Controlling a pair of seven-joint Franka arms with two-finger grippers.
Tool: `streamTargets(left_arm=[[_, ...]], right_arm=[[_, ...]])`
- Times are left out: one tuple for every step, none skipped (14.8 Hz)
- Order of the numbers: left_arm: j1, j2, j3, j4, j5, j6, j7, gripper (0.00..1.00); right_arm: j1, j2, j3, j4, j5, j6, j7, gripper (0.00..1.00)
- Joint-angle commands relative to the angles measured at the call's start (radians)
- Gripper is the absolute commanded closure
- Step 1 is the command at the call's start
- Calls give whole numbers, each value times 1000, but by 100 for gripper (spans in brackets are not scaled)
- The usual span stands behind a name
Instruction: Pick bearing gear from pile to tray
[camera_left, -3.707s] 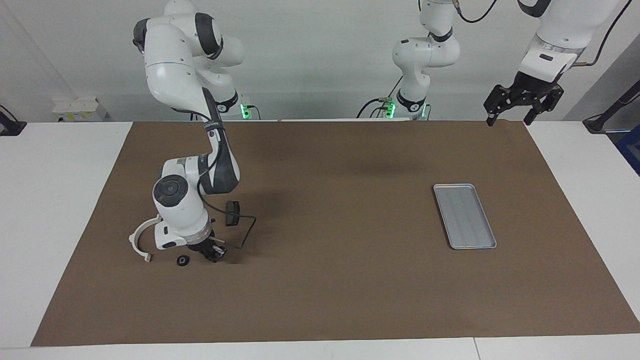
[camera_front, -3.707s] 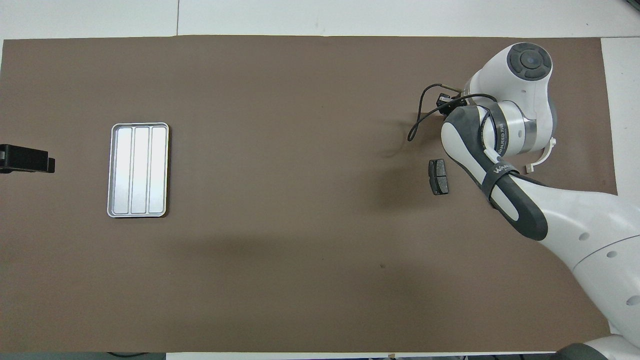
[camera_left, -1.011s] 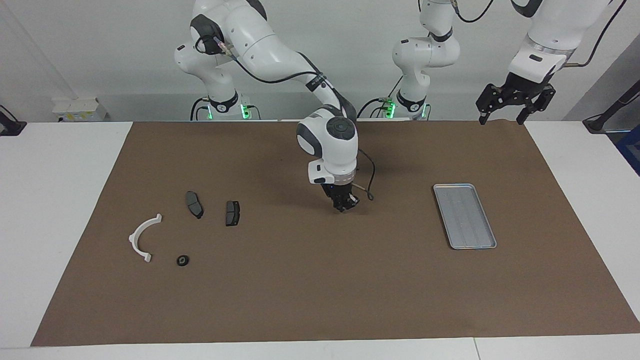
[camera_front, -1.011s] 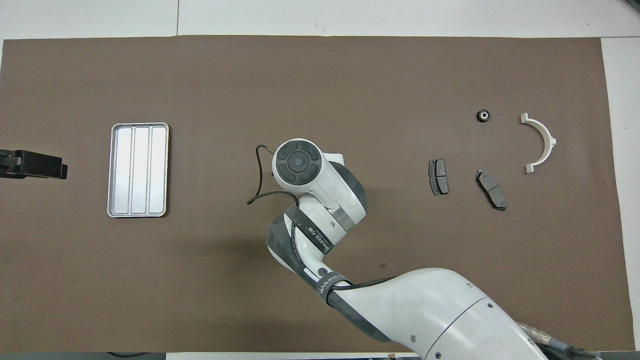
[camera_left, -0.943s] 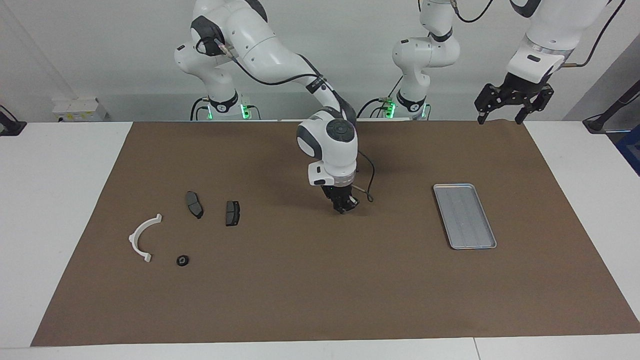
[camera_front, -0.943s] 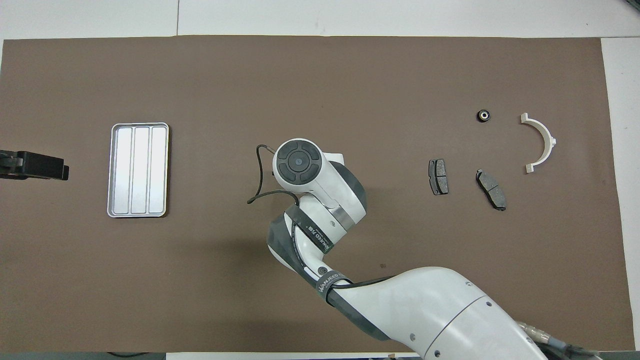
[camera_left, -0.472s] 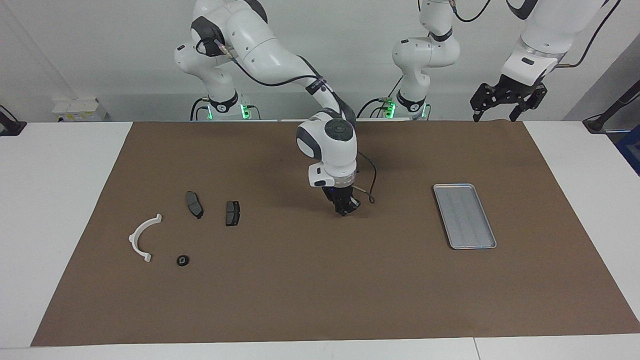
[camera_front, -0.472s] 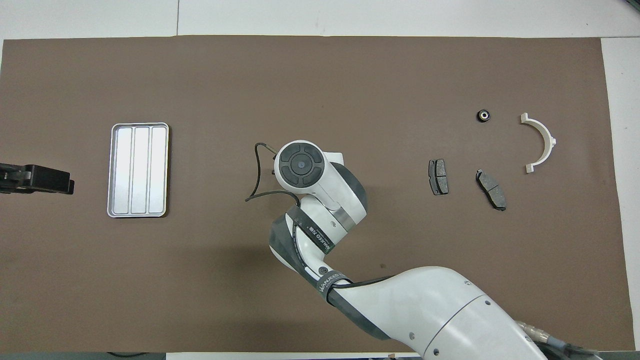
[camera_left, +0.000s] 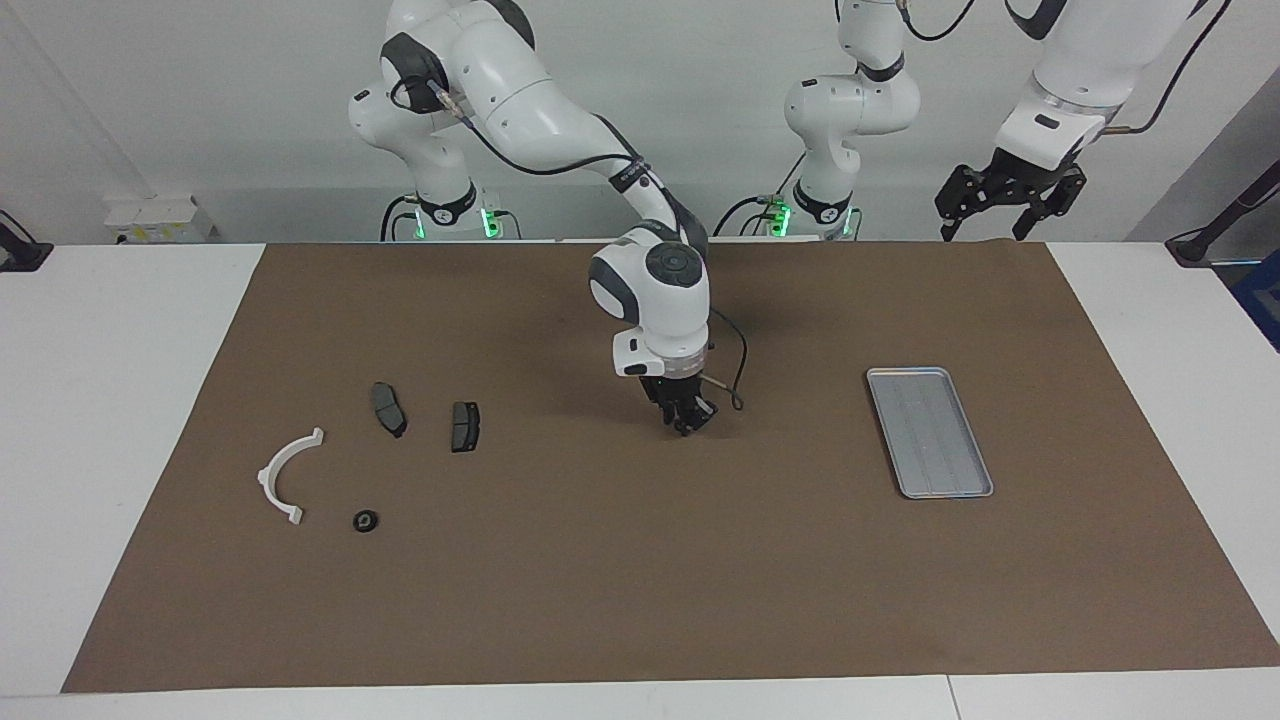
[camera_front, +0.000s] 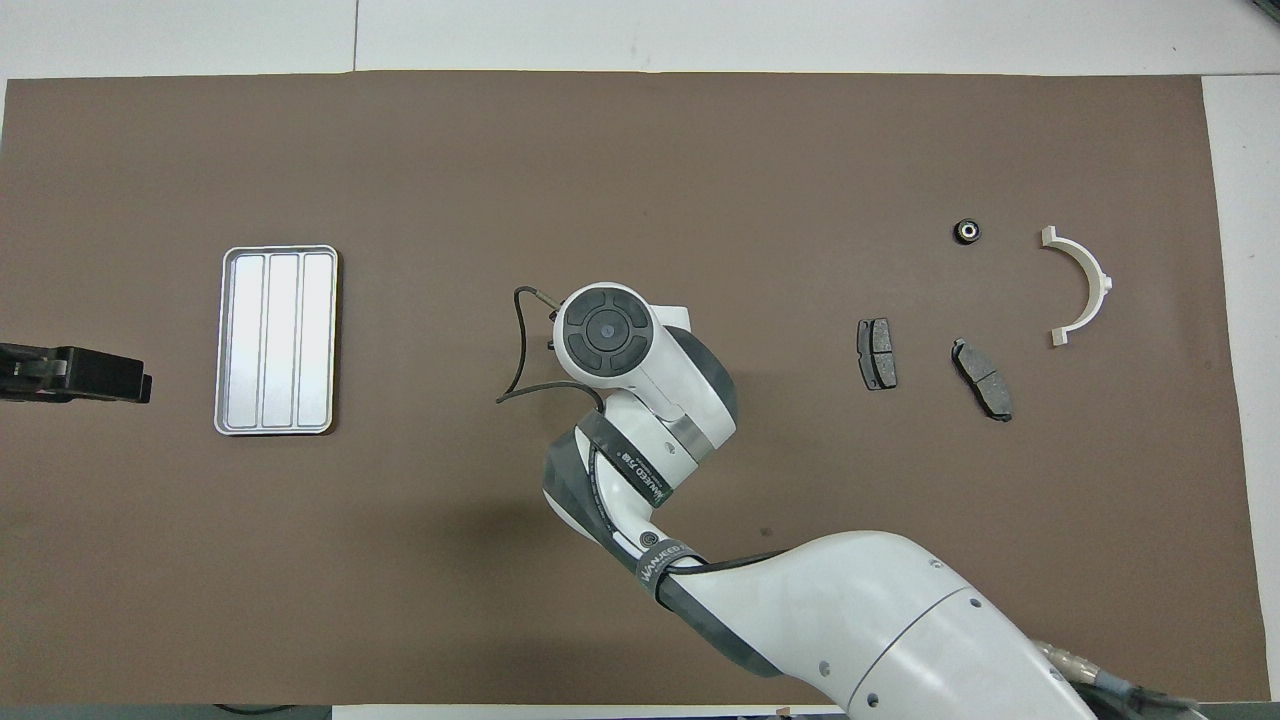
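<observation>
Facing view, items on the table (camera_left: 120, 400), places given relative to the tray.

Tray (camera_left: 930, 432): shallow rectangular silver-grey metal, rounded corners, raised rim, faint lengthwise ribs; lies flat on the brown mat (camera_left: 640, 600) toward the left arm's end.

Right tool (camera_left: 688, 425): black, pointing down, low over bare mat about midway between the tray and the pile; whether its fingers are clenched or released cannot be told, nor whether anything sits between them. A thin black cable loops beside the wrist.

Left tool (camera_left: 985, 228): black, fingers spread and released, raised in the air over the mat's short edge, at the tray's end of the table; this arm waits.

Pile, well apart from the tray at the right arm's end:
- white curved arc bracket (camera_left: 285, 477), smooth, half-ring shape with squared ends;
- two dark grey brake-pad plates (camera_left: 388, 408) (camera_left: 465, 425), flat, matte, lying side by side, not touching;
- small black round bearing gear (camera_left: 366, 521), farther from the robots than the plates, just beside one end of the bracket.
</observation>
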Motion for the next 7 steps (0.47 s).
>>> streamTargets(left_arm=[[9, -32, -5, -55, -13, 56, -14, 0], [9, -32, -5, -57, -13, 74, -14, 0], [9, -31, -5, -58, -14, 86, -19, 0], [7, -29, -7, -66, -16, 100, -43, 0], [-11, -25, -8, -89, -16, 125, -90, 0], [-70, -20, -11, -124, -14, 167, -171, 0], [-129, -13, -11, -159, -13, 230, -275, 0]], right_arm=[[-30, -10, 4, 99, -21, -140, 8, 0], [-59, -17, 9, 130, -18, -180, 6, 0], [-79, -23, 10, 150, -13, -221, -10, 0], [-99, -45, 12, 166, -8, -261, -64, 0], [-125, -72, 12, 166, 1, -290, -143, 0], [-154, -98, 10, 166, 11, -321, -225, 0], [-191, -118, 10, 166, 15, -367, -315, 0]])
